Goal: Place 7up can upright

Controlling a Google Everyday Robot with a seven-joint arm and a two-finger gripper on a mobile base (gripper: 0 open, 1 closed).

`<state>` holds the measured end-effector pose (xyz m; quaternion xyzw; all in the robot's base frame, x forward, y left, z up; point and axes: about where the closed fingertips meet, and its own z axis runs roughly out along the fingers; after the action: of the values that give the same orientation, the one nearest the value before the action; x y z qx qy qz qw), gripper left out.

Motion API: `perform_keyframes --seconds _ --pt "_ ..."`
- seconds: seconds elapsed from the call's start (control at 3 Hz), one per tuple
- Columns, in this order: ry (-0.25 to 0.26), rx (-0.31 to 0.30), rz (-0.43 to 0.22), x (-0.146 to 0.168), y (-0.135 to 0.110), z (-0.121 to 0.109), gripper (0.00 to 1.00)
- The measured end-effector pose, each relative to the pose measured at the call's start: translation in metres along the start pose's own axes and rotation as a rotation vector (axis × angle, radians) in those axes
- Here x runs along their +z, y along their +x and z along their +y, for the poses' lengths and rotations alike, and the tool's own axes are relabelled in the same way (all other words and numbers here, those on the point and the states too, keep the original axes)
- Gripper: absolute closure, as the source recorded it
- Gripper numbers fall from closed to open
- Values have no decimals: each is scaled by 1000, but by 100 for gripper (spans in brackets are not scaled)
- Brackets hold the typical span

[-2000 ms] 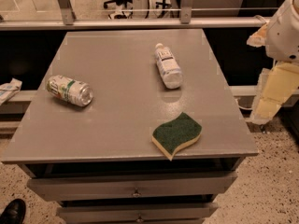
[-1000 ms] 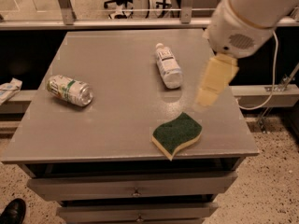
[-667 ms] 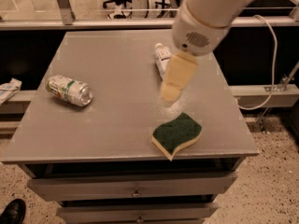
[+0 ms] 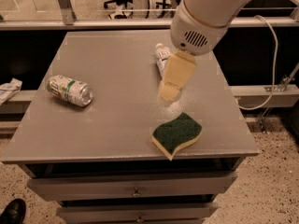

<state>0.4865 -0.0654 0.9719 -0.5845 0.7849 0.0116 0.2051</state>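
The 7up can (image 4: 70, 90) is silver with a white-and-green label. It lies on its side near the left edge of the grey table (image 4: 117, 120), with its shiny end towards the front right. My gripper (image 4: 169, 91) hangs from the white arm (image 4: 205, 13) above the table's middle right. It is well to the right of the can and not touching it.
A clear plastic bottle (image 4: 161, 57) lies on its side behind the gripper and is partly hidden by it. A green and yellow sponge (image 4: 177, 133) lies near the front right edge. The table has drawers below. A railing runs behind it, and a cable hangs at the right.
The arm has swung in from the right edge of the view to the left, over the table, and now covers part of the bottle. The can, bottle and sponge have not moved.
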Motion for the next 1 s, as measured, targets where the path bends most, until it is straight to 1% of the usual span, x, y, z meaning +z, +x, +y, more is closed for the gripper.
perform_keyframes --seconds 0.33,0.67,1.0 --pt "0 0 0 0 0 0 0" --pt "0 -2 -11 9 -12 -1 0" --pt "-8 3 -56 64 -85 -13 0"
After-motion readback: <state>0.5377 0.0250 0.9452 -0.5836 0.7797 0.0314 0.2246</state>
